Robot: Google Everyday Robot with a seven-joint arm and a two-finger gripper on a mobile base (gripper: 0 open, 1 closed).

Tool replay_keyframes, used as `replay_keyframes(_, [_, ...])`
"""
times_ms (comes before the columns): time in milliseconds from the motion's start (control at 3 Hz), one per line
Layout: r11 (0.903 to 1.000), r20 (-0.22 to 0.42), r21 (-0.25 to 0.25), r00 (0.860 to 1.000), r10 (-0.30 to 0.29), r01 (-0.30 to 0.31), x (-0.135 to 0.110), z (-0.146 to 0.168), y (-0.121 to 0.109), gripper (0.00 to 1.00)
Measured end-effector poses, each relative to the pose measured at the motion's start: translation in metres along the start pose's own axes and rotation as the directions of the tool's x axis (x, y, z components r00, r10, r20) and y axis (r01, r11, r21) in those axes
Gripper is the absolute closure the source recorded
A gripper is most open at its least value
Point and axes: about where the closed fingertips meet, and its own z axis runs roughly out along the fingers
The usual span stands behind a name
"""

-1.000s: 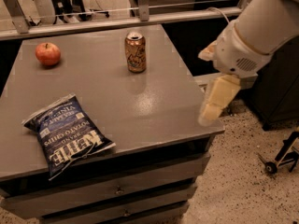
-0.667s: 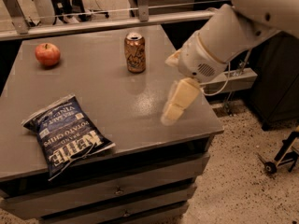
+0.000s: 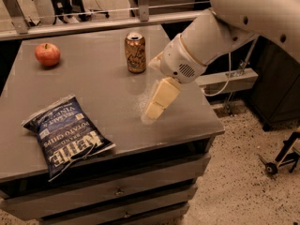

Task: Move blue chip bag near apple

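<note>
The gripper (image 3: 154, 109) hangs low over the right part of the grey bench (image 3: 103, 78), pointing down. It is open, and nothing is seen in it. The blue chip bag (image 3: 68, 135) lies flat near the front left edge. The apple (image 3: 47, 54) sits at the back left, well apart from the bag. A drink can (image 3: 135, 52) stands upright at the back.

One chip bag (image 3: 65, 135) lower left, one apple (image 3: 47, 54) upper left, one can (image 3: 135, 52) top centre, one table (image 3: 96, 81), and one gripper (image 3: 154, 110) at frame centre.
</note>
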Motion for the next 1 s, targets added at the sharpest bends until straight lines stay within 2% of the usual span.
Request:
replay_keyframes(333, [0.9997,0.024,-0.023,1.000,0.000,0.000,-0.011,0.016,0.001,0.00])
replay_keyframes(667, [0.9945,0.106,-0.102,0.994,0.032,-0.022,-0.043,0.072,0.011,0.00])
replay_keyframes(1000, [0.9843,0.158,-0.161,0.983,0.099,-0.073,-0.058,0.107,0.020,0.00])
